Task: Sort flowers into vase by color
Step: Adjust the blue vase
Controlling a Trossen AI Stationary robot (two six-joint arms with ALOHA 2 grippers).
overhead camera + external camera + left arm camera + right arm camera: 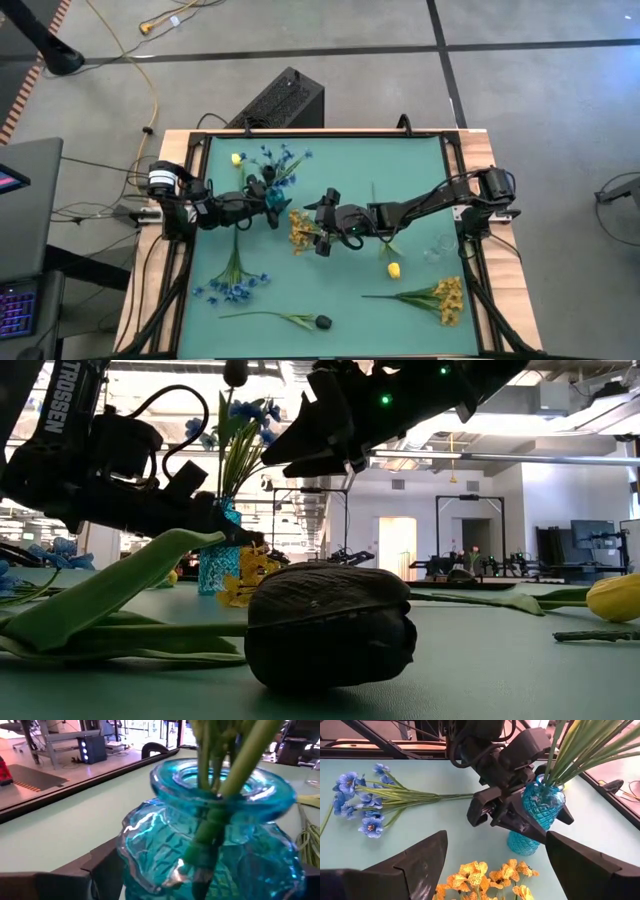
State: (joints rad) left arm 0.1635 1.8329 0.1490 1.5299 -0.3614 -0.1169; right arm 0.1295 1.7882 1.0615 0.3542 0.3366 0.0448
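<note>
Tabletop: vase [536,815] between left claw [520,817] fingers

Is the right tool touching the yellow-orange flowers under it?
Apart: the low view shows the right tool hanging open, clearly above the yellow-orange flowers.

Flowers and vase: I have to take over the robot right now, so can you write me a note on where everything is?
Left gripper: open, fingers either side of the teal glass vase.
Right gripper: open, empty, over a yellow-orange blossom cluster lying beside the vase.
Done: a bunch of blue small-blossom sprigs stands in the vase.
Left on the table: that cluster, another blue sprig, a dark near-black bud, a yellow bud, a second yellow-orange cluster, and another yellow bud near the far edge.
</note>
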